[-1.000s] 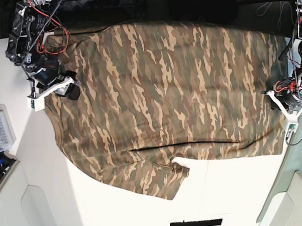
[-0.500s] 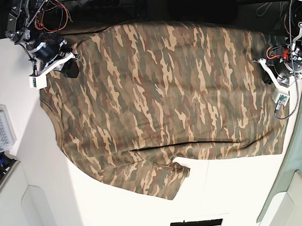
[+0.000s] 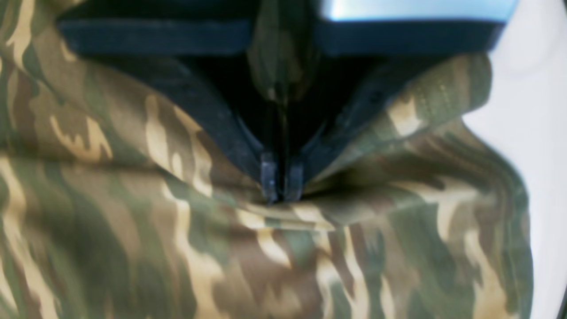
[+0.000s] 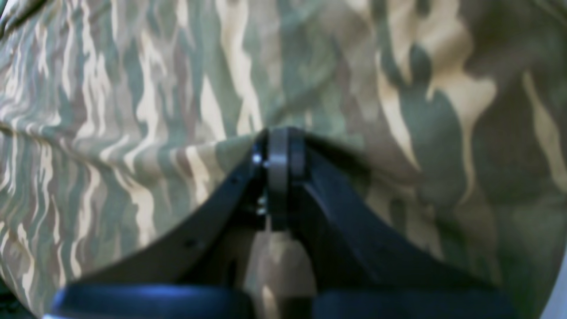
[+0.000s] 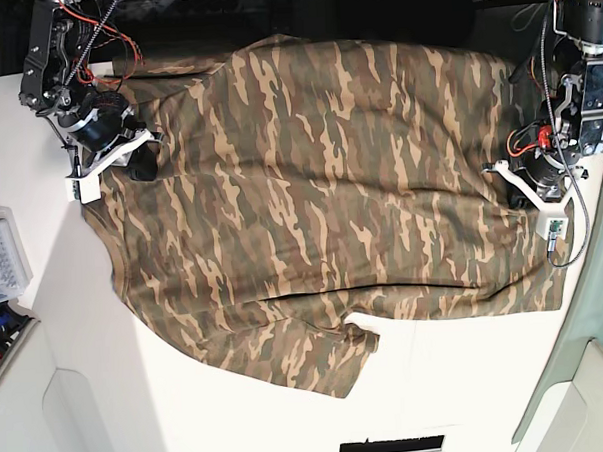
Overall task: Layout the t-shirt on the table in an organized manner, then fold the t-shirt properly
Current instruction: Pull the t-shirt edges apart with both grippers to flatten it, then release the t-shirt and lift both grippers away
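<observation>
Base view: t-shirt (image 5: 330,185) lies lengthwise left-right on table (image 5: 239,409), each tool (image 5: 139,165) (image 5: 520,184) pinching it.

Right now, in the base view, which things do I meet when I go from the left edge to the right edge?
Clear plastic box → right gripper, shut on the t-shirt → the t-shirt's wide middle → left gripper, also shut on it.

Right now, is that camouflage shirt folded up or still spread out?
Spread out. The t-shirt lies open across the table, one sleeve flat toward the near edge; no fold made, though both arms' fingers pinch its edges.
</observation>
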Motion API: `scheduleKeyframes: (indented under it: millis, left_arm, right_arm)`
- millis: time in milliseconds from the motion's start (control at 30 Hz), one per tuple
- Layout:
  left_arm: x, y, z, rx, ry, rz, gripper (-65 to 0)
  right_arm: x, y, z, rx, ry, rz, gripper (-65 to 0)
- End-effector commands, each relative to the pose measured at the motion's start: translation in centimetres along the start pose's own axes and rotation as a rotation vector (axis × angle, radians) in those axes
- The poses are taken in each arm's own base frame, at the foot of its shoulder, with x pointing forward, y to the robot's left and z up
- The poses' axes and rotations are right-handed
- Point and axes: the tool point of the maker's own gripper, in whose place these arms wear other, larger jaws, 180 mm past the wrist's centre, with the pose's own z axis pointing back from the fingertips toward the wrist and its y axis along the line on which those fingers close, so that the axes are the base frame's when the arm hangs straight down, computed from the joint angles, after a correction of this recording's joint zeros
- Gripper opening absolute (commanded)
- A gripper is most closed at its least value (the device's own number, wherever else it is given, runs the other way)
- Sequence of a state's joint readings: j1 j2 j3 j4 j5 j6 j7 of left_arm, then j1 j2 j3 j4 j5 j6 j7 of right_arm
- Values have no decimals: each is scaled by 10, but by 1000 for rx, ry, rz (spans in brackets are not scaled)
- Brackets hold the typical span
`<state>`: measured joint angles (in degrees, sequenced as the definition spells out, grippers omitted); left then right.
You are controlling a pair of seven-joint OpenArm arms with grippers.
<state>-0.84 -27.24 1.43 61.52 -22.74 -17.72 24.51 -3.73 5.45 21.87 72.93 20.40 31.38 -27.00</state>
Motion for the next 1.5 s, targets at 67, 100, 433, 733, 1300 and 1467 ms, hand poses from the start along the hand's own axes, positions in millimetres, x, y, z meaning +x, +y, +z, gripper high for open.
scheduleKeyframes:
  millis: [67, 100, 433, 733, 1300, 1467]
  left_arm:
    - [-10, 2, -13, 17, 121, 16, -627]
    - [-1, 4, -17, 19, 113, 26, -627]
    - [90, 19, -29, 34, 20, 82, -626]
    - [128, 36, 14, -7, -83, -17, -584]
    - [29, 43, 86, 17, 2, -131, -584]
    - [-4, 35, 93, -35, 50, -127, -584]
  right_arm:
    - [24, -22, -6, -57, -8, 34, -650]
    - [30, -25, -8, -65, -8, 43, -650]
    - [93, -29, -18, -62, -90, 75, -650]
    - [116, -37, 18, -70, -151, 64, -650]
    - [23, -42, 68, -3, -24, -32, -650]
    - [14, -32, 81, 13, -22, -16, -650]
